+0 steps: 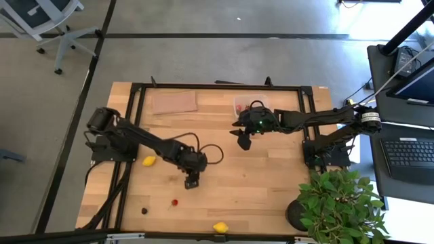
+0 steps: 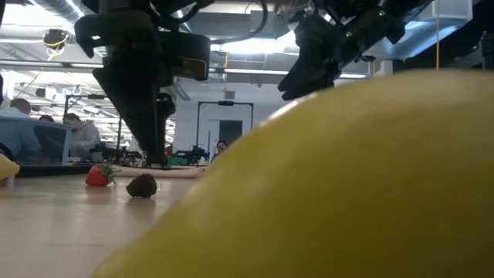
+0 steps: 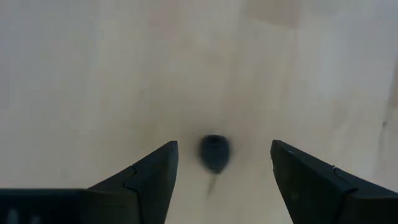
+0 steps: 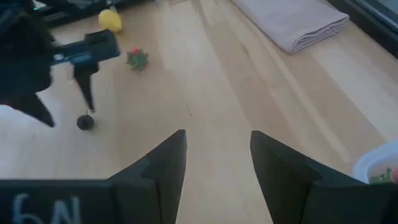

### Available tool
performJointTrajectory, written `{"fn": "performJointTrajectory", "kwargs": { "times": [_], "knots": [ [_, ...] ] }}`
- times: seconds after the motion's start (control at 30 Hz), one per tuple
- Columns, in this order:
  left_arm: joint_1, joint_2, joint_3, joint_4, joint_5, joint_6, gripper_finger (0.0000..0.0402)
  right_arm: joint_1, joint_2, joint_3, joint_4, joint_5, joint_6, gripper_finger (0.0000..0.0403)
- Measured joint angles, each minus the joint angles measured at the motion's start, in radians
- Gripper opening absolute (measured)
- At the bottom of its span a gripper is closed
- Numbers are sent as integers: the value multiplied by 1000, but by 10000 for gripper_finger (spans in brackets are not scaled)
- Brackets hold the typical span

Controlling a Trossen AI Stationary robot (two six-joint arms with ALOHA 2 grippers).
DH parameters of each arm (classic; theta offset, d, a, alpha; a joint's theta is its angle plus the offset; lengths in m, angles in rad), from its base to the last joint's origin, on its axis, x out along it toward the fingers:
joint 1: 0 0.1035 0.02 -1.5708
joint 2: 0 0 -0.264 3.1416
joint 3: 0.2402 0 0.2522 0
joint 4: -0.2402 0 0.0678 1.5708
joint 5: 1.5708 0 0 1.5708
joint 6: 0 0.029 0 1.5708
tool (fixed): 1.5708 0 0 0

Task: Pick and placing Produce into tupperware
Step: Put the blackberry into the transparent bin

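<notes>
A small dark berry (image 3: pixel 214 152) lies on the wooden table, seen in the left wrist view between the two fingers of my open left gripper (image 3: pixel 224 146). That gripper (image 1: pixel 192 181) points down just above the berry (image 4: pixel 85 122) and is apart from it. A red strawberry (image 1: pixel 175 201) and a second dark berry (image 1: pixel 144 211) lie nearer the front edge. One lemon (image 1: pixel 149 160) lies to the left, and another (image 1: pixel 220 227) lies at the front edge. My right gripper (image 1: pixel 244 139) hangs open and empty in front of the clear tupperware (image 1: pixel 241 105).
A flat brown folded sheet (image 1: pixel 174 102) lies at the far left of the table. A green potted plant (image 1: pixel 339 203) stands at the near right corner. The front lemon (image 2: pixel 347 185) fills much of the low view. A black frame (image 1: pixel 217 87) edges the table.
</notes>
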Motion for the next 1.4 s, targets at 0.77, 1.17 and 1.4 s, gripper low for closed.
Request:
{"fn": "performJointTrajectory", "kwargs": {
  "times": [0.77,1.17,1.4],
  "knots": [
    [-51,145,4,7,-114,-83,182,0,0,-1,-34,-1,-44,181],
    [-43,142,2,-5,-114,-82,83,0,1,-1,-37,-3,20,181],
    [0,56,-7,-22,-94,-36,83,-9,0,-1,-44,-14,311,181]
  ]
}}
